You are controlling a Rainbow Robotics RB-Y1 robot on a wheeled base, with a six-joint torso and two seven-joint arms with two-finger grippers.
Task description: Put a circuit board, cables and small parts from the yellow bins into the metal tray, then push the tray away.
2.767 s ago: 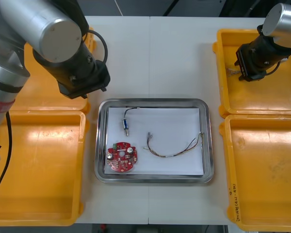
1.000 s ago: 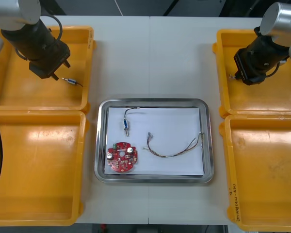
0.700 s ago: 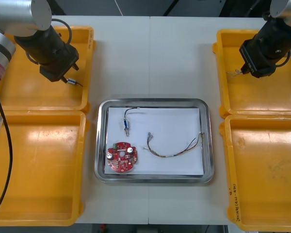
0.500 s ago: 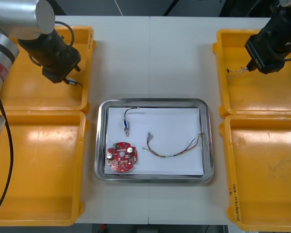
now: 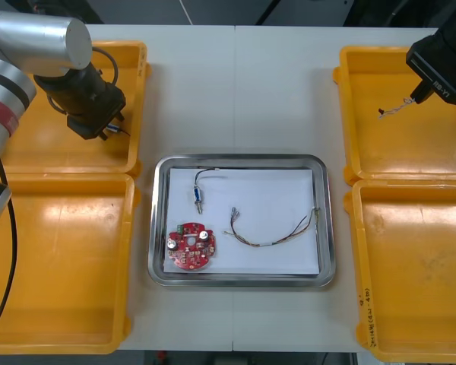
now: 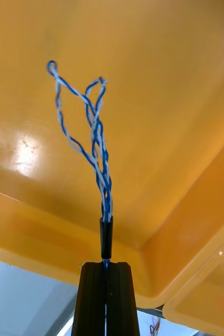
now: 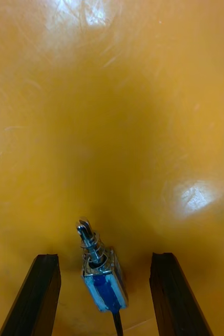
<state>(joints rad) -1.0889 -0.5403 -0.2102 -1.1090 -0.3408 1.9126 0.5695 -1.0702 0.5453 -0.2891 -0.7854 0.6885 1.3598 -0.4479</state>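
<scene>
My left gripper (image 5: 106, 131) is down in the far left yellow bin (image 5: 30, 148) and stands open (image 7: 105, 257). A small metal part with a blue body (image 7: 102, 275) lies on the bin floor between its fingers (image 7: 43, 294). My right gripper (image 5: 420, 96) hangs above the far right yellow bin (image 5: 395, 156), shut (image 6: 105, 265) on a twisted blue and white cable (image 6: 93, 136), which dangles free (image 5: 396, 110). The metal tray (image 5: 239, 159), white inside, holds a round red circuit board (image 5: 188, 245), a black cable with a blue part (image 5: 197, 186) and a red and yellow cable (image 5: 273, 232).
Two more yellow bins sit at the near left (image 5: 53, 266) and near right (image 5: 418, 266). Bare table lies beyond the tray, between the two far bins.
The right gripper has risen and moved back to the right with the blue and white cable lifted off the bin floor. The left gripper has shifted left and come down around the small part.
</scene>
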